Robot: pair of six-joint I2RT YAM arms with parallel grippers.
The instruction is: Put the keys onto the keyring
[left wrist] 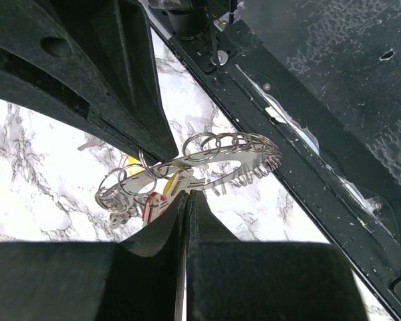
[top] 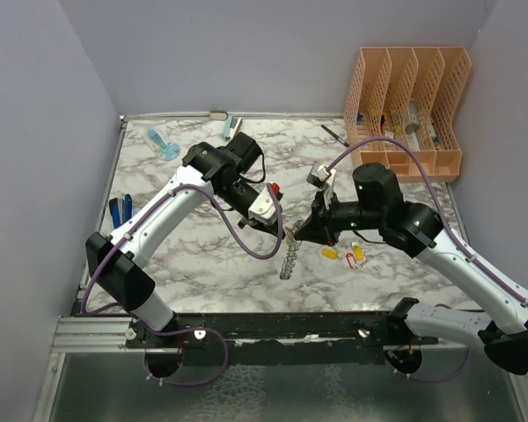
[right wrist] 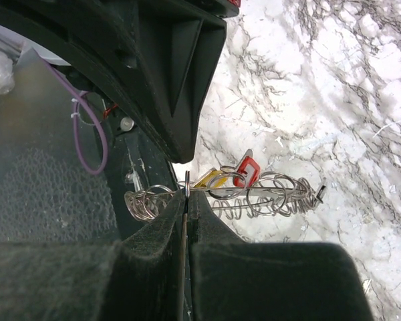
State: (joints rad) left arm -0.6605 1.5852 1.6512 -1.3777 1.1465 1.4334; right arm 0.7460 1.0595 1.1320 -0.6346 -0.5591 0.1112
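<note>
Coiled grey keyring [top: 289,258] stands tilted, yellow and red keys [top: 345,254] just beside

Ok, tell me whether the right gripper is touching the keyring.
Touching. The right wrist view shows the right gripper shut, with a wire of the keyring running straight into the seam of its closed jaws.
</note>
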